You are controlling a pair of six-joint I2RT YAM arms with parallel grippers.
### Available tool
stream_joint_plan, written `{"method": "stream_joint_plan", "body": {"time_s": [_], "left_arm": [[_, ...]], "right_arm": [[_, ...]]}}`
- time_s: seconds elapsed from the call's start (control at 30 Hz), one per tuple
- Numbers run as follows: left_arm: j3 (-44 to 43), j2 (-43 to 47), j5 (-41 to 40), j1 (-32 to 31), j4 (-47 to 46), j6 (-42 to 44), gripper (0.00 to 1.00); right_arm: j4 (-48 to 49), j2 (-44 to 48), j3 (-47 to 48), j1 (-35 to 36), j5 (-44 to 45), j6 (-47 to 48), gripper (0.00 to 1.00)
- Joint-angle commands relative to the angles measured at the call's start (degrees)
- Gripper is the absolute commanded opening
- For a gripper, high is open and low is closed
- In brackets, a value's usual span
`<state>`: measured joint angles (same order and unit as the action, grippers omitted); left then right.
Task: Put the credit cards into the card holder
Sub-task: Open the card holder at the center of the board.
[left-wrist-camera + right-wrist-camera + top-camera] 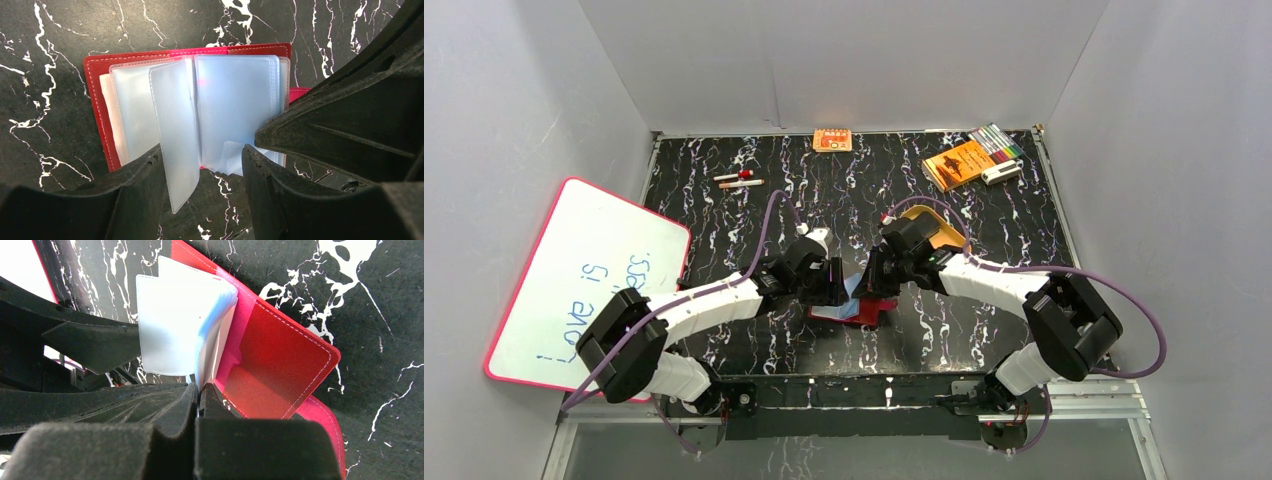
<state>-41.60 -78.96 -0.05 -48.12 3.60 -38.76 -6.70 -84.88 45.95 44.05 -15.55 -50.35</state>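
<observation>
Three pale grey walls (824, 60) boxed in a black surface (724, 220) veined with white like polished marble. A pink-rimmed whiteboard (584, 280) with blue handwriting leaned over its left edge. A small orange box (832, 140) lay along the far edge. An orange booklet (957, 163), a pack of coloured markers (997, 143) and a small white object (1001, 173) sat in the far right corner. Two thin pens (739, 180) lay near the far left corner, and part of a tan tray (939, 232) showed behind the right arm.

Near the middle of the near edge lay the card holder (856, 312), spread open on the surface. Its red leather-like cover was stitched in white along rounded corners, with frosted, bluish clear sleeves fanned up from the spine.

The left claw (200, 165) stood open, its matte black fingers set apart on either side of one upright sleeve leaf, which hung loose between them. The right claw (197, 390) was closed tight, its fingertips meeting at the lower edge of the sleeves, just beside the pink inner lining. Whether a sleeve was pinched between them could not be told.
</observation>
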Motion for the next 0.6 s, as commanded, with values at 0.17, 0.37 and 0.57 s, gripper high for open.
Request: {"method": "stream_joint_plan", "body": {"time_s": [0.17, 0.37, 0.57], "left_arm": [[0.1, 0.3, -8.2, 0.2, 4.9, -1.9, 0.53], [0.1, 0.4, -13.6, 0.2, 8.2, -2.7, 0.54], [0.0, 6.6, -14.2, 0.2, 7.7, -3.1, 0.54]], "right_arm": [[-0.4, 3.1, -0.7, 0.3, 1.1, 1.9, 0.00], [-0.9, 3.2, -3.0, 0.3, 3.2, 3.2, 0.00], [-0.8, 2.1, -3.5, 0.3, 4.2, 4.7, 0.00]]}}
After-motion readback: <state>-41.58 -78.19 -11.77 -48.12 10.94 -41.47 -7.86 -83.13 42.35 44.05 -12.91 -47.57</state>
